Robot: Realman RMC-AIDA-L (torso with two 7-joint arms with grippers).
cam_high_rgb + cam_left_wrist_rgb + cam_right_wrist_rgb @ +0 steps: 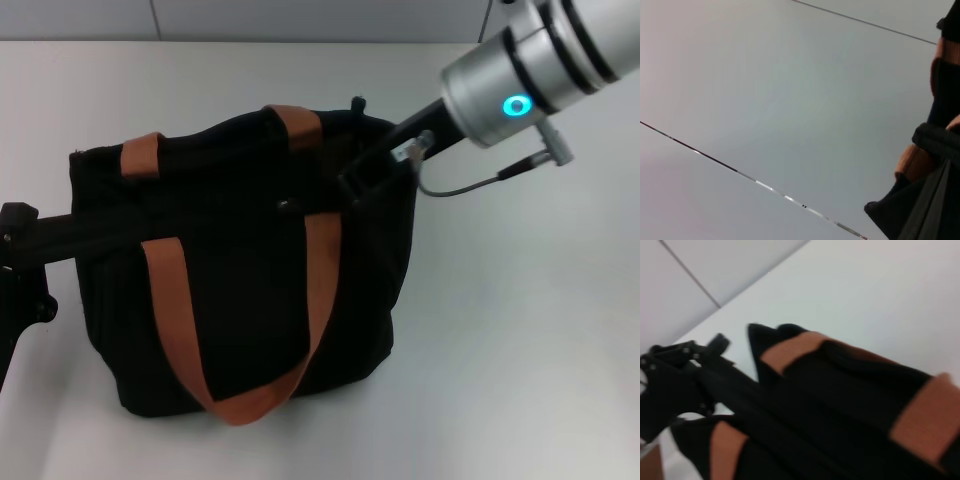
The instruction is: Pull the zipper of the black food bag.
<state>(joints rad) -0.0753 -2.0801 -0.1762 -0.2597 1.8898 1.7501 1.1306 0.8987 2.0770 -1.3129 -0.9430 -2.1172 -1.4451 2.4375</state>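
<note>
**A:** Head view: the bag sits upright on the white table. The right gripper is at the bag's top right corner, the left gripper against its left side. The left one is clenched; can't tell if the right one is. Zipper isn't visible.

**B:** Left wrist view shows a bag corner at the frame's edge. Right wrist view: bag up close, left gripper beyond it.

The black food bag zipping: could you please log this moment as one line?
black food bag: upright on table | right gripper: at bag's top right corner | left gripper: at bag's left side | zipper: not visible
</note>
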